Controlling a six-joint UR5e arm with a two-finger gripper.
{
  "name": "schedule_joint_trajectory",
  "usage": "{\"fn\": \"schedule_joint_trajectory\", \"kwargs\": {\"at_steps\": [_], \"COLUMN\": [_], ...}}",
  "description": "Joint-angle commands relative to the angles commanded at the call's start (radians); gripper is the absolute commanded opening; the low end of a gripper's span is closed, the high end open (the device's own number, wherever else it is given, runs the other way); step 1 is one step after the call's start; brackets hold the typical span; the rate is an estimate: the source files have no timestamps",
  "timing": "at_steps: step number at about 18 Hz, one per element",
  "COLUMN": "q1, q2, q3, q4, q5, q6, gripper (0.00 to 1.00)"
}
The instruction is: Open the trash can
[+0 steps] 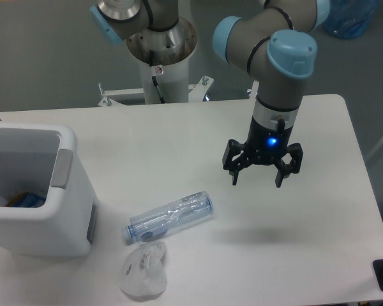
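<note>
Where the table [179, 140] meets its left edge, trash can [57, 220] standing with top open, clear bottle [170, 217] lying just right, crumpled white bag [143, 271] below it, gripper [257, 180] hovering well right, fingers spread, empty.

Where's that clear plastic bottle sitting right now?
The clear plastic bottle lies on its side on the white table, lower middle of the view, just right of the trash can and above the small white bag.
</note>
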State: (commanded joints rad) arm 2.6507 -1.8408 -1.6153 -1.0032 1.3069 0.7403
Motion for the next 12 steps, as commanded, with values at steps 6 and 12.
{"fn": "schedule_joint_trajectory", "kwargs": {"at_steps": [6,12], "q1": [-0.002,0.006], "q2": [-0.003,-0.032], "q3": [-0.017,-0.005], "q4": [-0.003,0.005], "q5": [0.086,0.129], "q6": [0.218,0.280], "gripper": [1.00,1.00]}}
